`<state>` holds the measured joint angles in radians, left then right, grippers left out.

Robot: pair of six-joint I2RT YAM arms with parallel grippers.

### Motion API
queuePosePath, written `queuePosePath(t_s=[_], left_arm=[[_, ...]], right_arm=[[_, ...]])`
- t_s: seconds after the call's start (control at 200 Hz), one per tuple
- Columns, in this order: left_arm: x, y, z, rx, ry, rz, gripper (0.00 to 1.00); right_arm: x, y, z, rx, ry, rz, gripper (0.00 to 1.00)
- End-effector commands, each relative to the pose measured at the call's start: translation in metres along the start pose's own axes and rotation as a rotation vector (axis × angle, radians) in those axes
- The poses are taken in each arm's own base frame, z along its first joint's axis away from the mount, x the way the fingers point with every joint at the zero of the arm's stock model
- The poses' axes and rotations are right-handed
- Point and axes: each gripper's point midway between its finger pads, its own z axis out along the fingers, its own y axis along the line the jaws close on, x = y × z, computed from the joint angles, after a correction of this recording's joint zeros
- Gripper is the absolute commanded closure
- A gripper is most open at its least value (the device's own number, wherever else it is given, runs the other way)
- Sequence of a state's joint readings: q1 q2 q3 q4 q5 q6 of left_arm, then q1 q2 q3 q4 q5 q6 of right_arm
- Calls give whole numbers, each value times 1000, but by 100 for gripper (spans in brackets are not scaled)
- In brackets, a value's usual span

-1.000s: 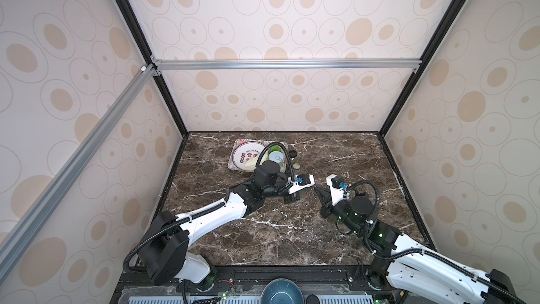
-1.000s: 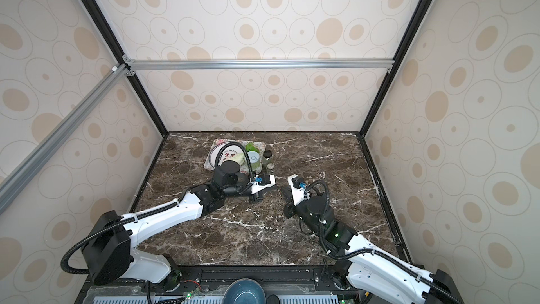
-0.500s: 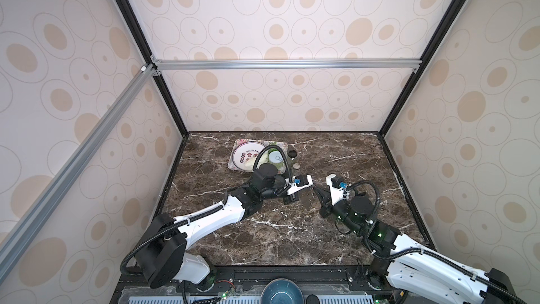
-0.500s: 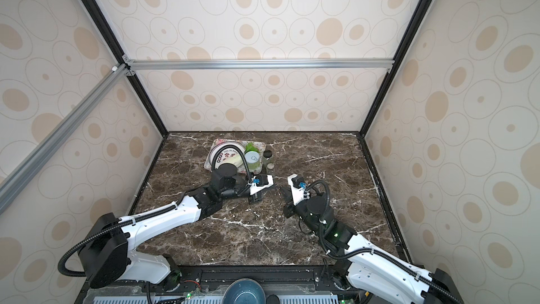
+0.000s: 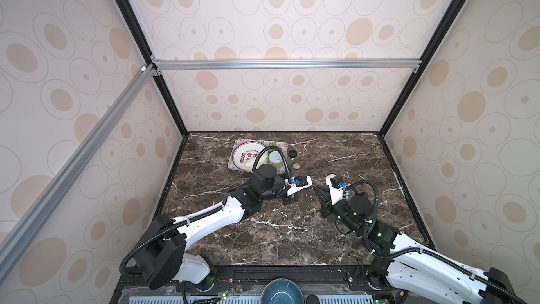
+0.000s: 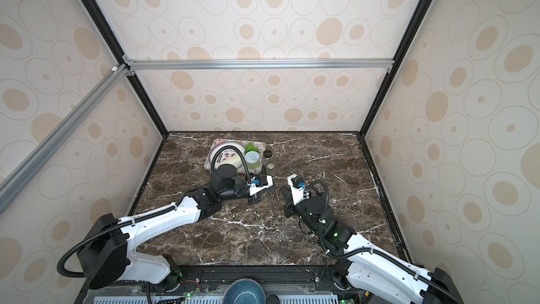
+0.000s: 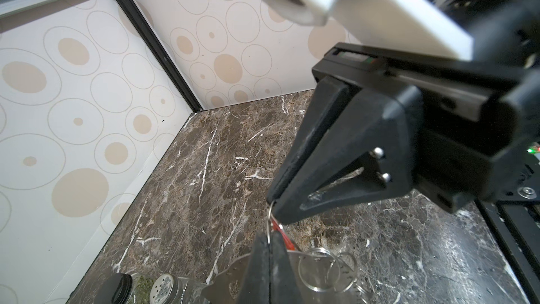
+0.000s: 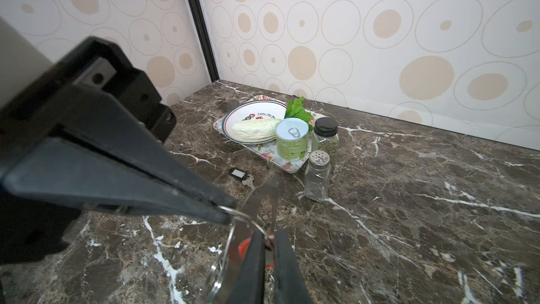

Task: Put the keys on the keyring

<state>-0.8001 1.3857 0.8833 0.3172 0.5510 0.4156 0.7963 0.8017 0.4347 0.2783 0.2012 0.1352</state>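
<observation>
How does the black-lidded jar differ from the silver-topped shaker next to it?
The black-lidded jar has a solid black lid; the shaker has a silver top with holes. The black-lidded jar holds green dried herbs; the shaker looks clear and empty. Both are glass and stand upright on the table beside the tray.

Setting: you are working in a lab-built robot test cell dressed as a kitchen counter.

Walls: flat panels (image 5: 292, 10) in circle-print wallpaper, framed by black posts (image 5: 421, 54) and an aluminium bar (image 5: 286, 64). This is a booth, not a room.

Your left arm (image 5: 210, 223) and right arm (image 5: 423, 261), white and black, are mounted on a rail (image 5: 292, 276) at the near edge of the marble-look tabletop (image 5: 292, 238).

Kitchen dressing, back centre: a floral tray (image 8: 287, 167) carries a plate (image 8: 251, 114) and a green can (image 8: 292, 141). A herb jar (image 8: 325, 135) and a shaker (image 8: 317, 176) stand just beside the tray.
</observation>
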Motion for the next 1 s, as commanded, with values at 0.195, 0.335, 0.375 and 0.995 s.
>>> queuePosePath(t_s=[0.195,0.335,0.375,0.995], left_arm=[[-31,11,-8,-53,-79,48,100],[-33,9,-9,-46,-87,52,100],[-33,9,-9,-44,-87,53,100],[-34,-5,-5,52,-91,70,100]], right_arm=[[12,-25,-7,119,13,-22,74],[14,-34,-12,163,-13,-18,74],[14,-34,-12,166,-16,-19,74],[13,16,-7,-121,-3,-64,62]])
